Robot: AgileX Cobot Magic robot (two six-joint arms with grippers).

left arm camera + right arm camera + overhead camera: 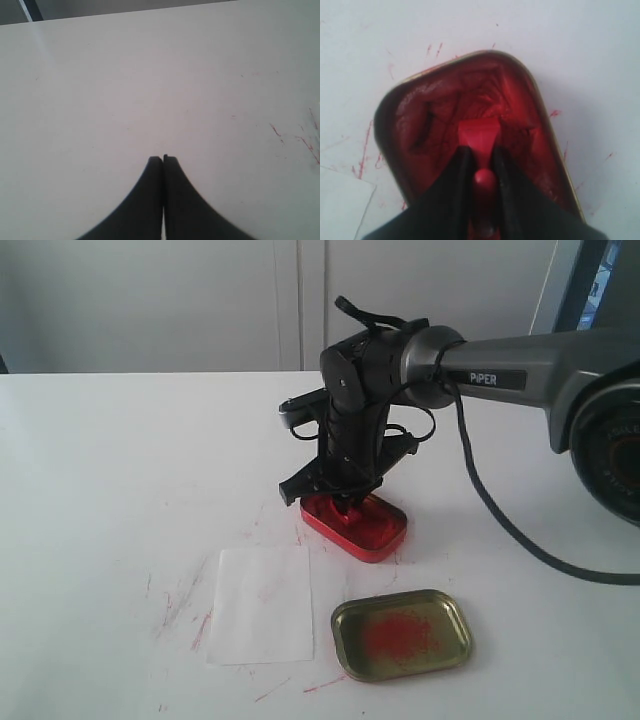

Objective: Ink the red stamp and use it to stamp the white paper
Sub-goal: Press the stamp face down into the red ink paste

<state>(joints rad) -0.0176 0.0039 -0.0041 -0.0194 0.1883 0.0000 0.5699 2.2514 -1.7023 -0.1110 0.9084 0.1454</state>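
Observation:
My right gripper is shut on the red stamp, holding its narrow handle, and the stamp's flat base is pressed down into the paste of the red rounded rectangular ink tin. In the exterior view that gripper stands over the ink tin at the table's middle, hiding the stamp. The white paper lies flat in front of the tin, to its left. My left gripper is shut on nothing above bare table and does not show in the exterior view.
The gold-coloured lid, smeared red inside, lies open side up at the front right of the paper. Red ink streaks mark the white table around the paper. The right arm's cable trails across the table at right.

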